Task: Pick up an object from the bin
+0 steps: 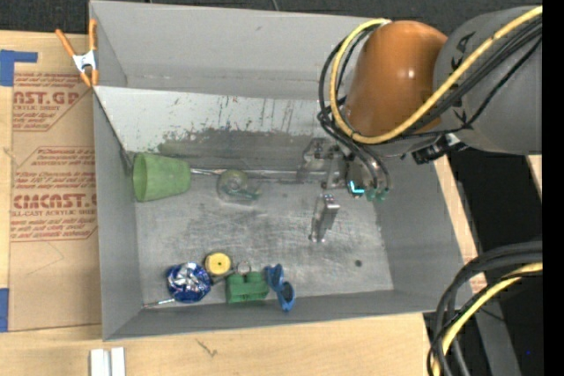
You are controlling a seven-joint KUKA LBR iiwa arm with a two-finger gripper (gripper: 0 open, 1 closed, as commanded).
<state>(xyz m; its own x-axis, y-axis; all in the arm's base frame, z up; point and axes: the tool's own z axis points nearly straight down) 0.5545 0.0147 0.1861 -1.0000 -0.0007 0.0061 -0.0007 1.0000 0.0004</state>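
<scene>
Green cup (pixel 160 177) sits far left of gripper (pixel 327 209). Clear round piece (pixel 234 185) is nearer left and looks the closest pick. Blue clip (pixel 278 286) below-left. Gripper is over bare bin floor (pixel 264 235); can't tell its opening. Shift left and centre over the piece before descending.

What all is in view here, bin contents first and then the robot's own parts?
bin: one, grey metal, middle of view
cup: one, pale green, on its side, left of floor
round clear thing: one, greyish, right of the cup
foil ball: one, blue and silver, front left
disc: one, yellow, beside the ball
block: one, green, front edge
clip-like piece: one, blue, right of the block
arm: one, grey, from the right
orange cover: one, on the wrist
pincer: one, metal, above bare floor right of centre
</scene>
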